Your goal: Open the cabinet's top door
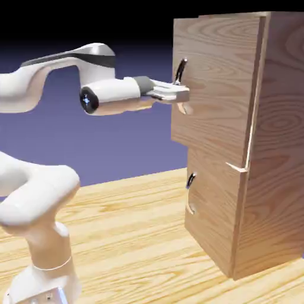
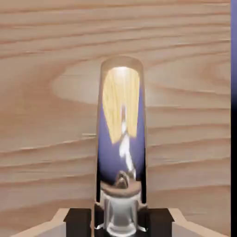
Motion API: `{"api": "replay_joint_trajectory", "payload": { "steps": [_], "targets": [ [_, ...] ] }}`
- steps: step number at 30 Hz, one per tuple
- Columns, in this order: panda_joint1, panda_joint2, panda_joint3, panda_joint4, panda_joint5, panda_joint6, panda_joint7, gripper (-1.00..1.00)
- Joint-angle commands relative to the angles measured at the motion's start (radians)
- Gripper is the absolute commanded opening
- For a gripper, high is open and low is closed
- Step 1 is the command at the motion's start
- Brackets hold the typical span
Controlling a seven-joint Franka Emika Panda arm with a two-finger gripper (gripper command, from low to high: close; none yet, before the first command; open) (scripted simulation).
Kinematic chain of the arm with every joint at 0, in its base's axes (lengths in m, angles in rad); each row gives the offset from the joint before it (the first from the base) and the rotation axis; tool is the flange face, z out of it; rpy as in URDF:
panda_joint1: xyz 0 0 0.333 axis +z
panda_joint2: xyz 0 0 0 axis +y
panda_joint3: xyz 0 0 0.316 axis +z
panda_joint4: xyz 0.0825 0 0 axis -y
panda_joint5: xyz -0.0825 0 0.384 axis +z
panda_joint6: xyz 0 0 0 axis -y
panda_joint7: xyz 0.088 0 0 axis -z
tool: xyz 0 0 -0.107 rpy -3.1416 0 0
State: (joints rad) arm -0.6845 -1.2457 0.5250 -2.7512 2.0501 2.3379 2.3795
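- The white arm's pincer (image 1: pixel 180 94) is clamped on the long curved dark metal handle (image 1: pixel 180 70) of the taller light-wood top door (image 1: pixel 214 83).
- That door, directly ahead of the pincer, stands slightly ajar on the tall light-wood-grain cabinet (image 1: pixel 279 148).
- Below the pincer: the shorter panel (image 1: pixel 214 219) and wooden bench (image 1: pixel 130 231).

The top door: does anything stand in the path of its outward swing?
Nothing visible does. The gripper is shut on the top door's handle, and the space before the cabinet holds only the arm.
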Motion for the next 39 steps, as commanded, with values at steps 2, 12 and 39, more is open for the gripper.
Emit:
{"api": "replay_joint_trajectory", "payload": {
  "steps": [2,12,39],
  "targets": [
    [0.020,-0.004,-0.072,-0.026,-0.059,-0.070,-0.012,-1.00],
    [0.057,0.057,-0.435,-0.063,-0.375,-0.417,-0.082,-1.00],
    [0.382,0.924,-1.246,0.633,-0.982,-1.509,-0.430,-1.00]
  ]
}}
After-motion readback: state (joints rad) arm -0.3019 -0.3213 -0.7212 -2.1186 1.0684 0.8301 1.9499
